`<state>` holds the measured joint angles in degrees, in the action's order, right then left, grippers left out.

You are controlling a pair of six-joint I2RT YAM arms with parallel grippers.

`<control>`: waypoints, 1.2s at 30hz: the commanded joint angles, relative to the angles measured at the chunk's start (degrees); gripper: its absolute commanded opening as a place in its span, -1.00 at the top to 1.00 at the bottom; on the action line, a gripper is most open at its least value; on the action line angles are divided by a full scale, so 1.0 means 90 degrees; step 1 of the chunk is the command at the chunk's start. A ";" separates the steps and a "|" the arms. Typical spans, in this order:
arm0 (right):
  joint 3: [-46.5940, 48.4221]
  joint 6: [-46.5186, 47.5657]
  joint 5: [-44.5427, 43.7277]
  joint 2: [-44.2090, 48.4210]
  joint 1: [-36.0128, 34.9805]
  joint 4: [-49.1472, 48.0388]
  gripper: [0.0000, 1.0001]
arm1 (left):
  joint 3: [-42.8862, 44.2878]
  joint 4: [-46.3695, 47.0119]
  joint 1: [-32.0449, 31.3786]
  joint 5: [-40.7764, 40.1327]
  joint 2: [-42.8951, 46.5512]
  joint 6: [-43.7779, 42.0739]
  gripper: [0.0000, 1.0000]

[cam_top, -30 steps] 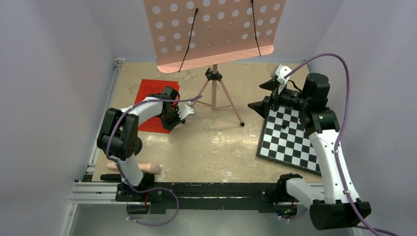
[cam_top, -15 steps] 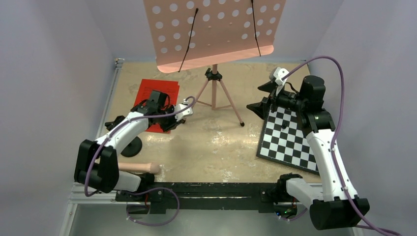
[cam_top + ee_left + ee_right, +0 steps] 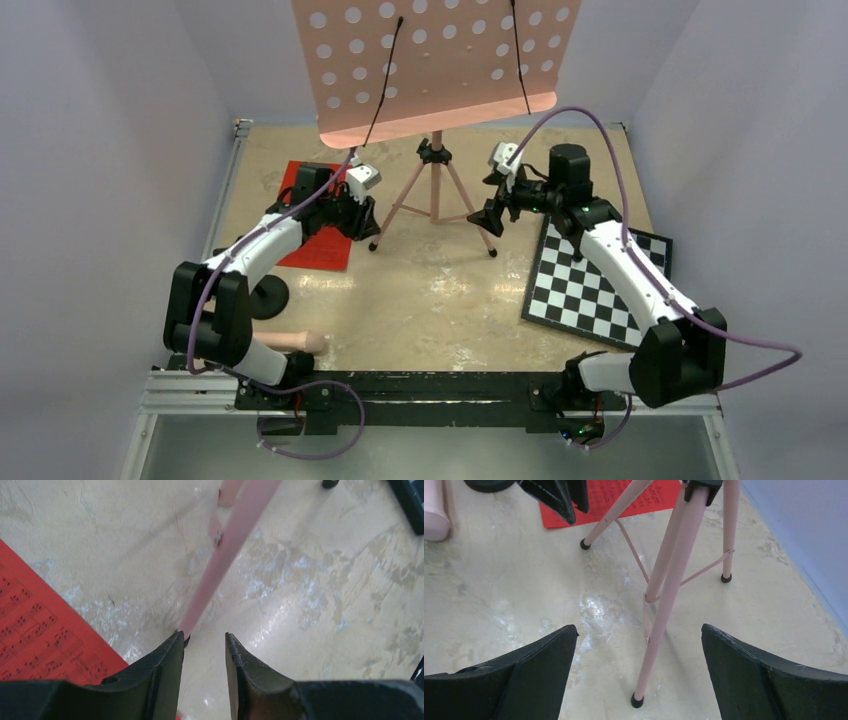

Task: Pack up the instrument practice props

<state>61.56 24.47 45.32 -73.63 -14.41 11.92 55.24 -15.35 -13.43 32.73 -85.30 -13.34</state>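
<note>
The pink music stand, with its perforated desk (image 3: 440,60), rests on tripod legs (image 3: 435,195) at the back of the table. Red sheet-music pages (image 3: 318,215) lie flat to its left. My left gripper (image 3: 365,225) sits low at the stand's left leg (image 3: 225,550). It is open by a narrow gap (image 3: 204,639), with nothing between the fingers, and the leg's foot (image 3: 186,640) is at the left fingertip. My right gripper (image 3: 487,215) is wide open (image 3: 639,630), and the stand's right leg (image 3: 664,605) stands beyond its jaws, untouched.
A pink rod (image 3: 290,342) lies near the front left edge, with a black round base (image 3: 268,297) just behind it. A black-and-white checkerboard (image 3: 590,285) lies on the right under my right arm. Grey walls close in on both sides.
My left gripper has moved off the red pages to the stand's left leg and opened a little. My right arm has swung left from the checkerboard to the right leg.
</note>
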 commanded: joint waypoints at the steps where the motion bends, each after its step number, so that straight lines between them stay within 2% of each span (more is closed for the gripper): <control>1: 0.0370 0.1372 -0.0563 -0.0468 -0.0239 -0.0324 -0.98 | 0.0461 0.1233 0.0100 0.0540 -0.0391 0.1357 0.18; 5: 0.0801 0.1740 -0.0750 -0.0979 -0.0250 -0.0162 -0.98 | 0.0517 0.1931 0.0211 0.0656 -0.0576 0.2479 0.19; 12: 0.1508 0.2118 -0.0970 -0.1635 -0.0303 0.0157 -0.98 | 0.1007 0.2153 0.0152 0.0221 -0.1140 0.3074 0.20; 15: 0.1917 0.2389 -0.1113 -0.1902 -0.0374 0.0585 -0.98 | 0.1257 0.1988 0.0099 -0.0014 -0.1384 0.3037 0.21; 20: 0.2622 0.2775 -0.1499 -0.2277 -0.0465 0.1552 -0.98 | 0.1372 0.1763 0.0036 0.0291 -0.1552 0.2941 0.26; 24: 0.3145 0.2756 -0.1780 -0.2447 -0.0476 0.2085 -0.98 | 0.1520 0.0749 -0.0092 0.0645 -0.1528 0.2613 0.28; 29: 0.2622 0.2973 -0.1990 -0.2408 -0.0399 0.1504 -0.98 | 0.0909 0.0901 -0.0289 0.1050 -0.1269 0.2314 0.30; 36: 0.1788 0.2742 -0.1616 -0.1670 -0.0393 0.1420 -0.98 | 0.1245 -0.0291 -0.0604 0.1301 -0.1246 0.1132 0.30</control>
<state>82.13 49.56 28.95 -94.89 -17.87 25.58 65.04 -8.64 -15.11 36.73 -98.76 4.23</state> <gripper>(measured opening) 0.987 0.346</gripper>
